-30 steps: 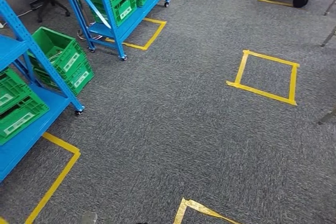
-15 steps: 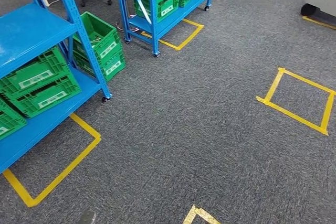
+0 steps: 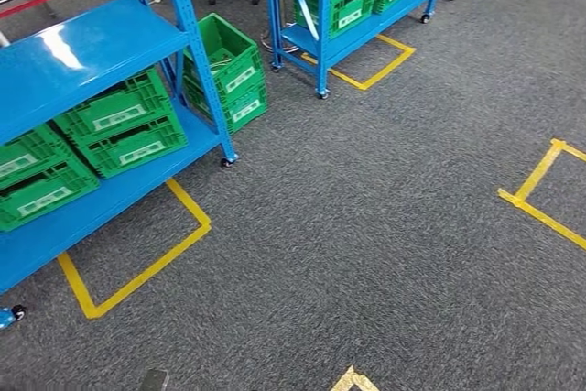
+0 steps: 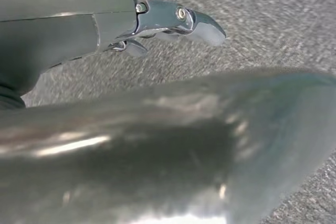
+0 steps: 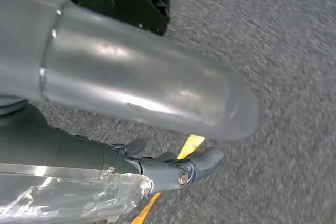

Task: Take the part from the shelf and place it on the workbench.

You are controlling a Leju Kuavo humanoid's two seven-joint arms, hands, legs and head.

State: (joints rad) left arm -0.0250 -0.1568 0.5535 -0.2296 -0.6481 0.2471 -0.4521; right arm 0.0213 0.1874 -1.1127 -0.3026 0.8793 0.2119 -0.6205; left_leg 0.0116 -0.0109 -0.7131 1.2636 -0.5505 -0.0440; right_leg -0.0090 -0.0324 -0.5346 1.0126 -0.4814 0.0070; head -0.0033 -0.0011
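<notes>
Left hand: I see my left hand hanging over grey carpet – fingers straight and apart, nothing in them.
Right hand: my right hand hangs the same way, fingers apart and holding nothing, with a strip of yellow tape on the floor beyond it.
Shelf: a blue shelf stands at my left, its top deck bare and shiny.
Crates: green crates sit on its lower deck – two more are stacked on the floor just past its corner post.
Part: I can't make out the part itself; it's too small to tell among the crates.
Second rack: another blue rack with green crates stands farther back.
Floor marks: yellow tape squares outline the spots beside the racks.
</notes>
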